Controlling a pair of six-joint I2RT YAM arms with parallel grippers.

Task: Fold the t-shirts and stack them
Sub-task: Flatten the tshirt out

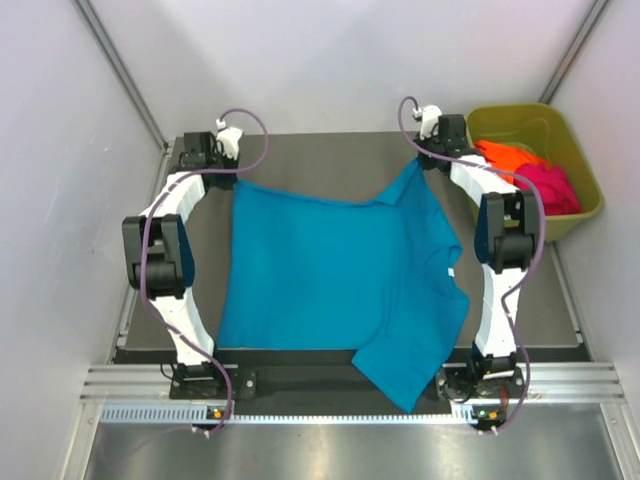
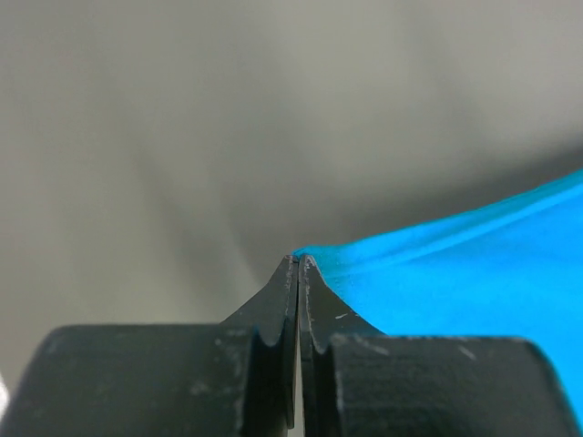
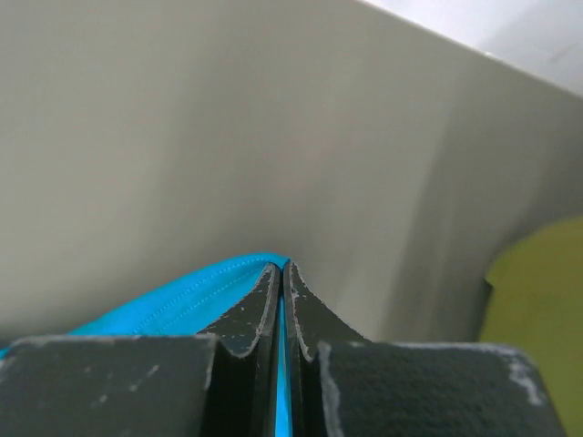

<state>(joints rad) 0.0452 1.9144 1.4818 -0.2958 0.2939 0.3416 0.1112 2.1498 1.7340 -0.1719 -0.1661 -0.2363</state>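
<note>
A teal-blue t-shirt (image 1: pixel 330 270) lies spread over the dark table, its near part hanging over the front edge. My left gripper (image 1: pixel 232 178) is shut on its far left corner; the wrist view shows the jaws closed with blue cloth (image 2: pixel 474 273) at their tip. My right gripper (image 1: pixel 422 162) is shut on the far right corner, lifted a little; blue cloth (image 3: pixel 182 296) shows between the closed jaws. An orange t-shirt (image 1: pixel 510 156) and a magenta-pink t-shirt (image 1: pixel 548 188) lie crumpled in the tub.
An olive-green plastic tub (image 1: pixel 585 170) stands at the far right of the table, just right of my right arm; its edge shows in the right wrist view (image 3: pixel 537 309). White walls enclose the table on the left, back and right.
</note>
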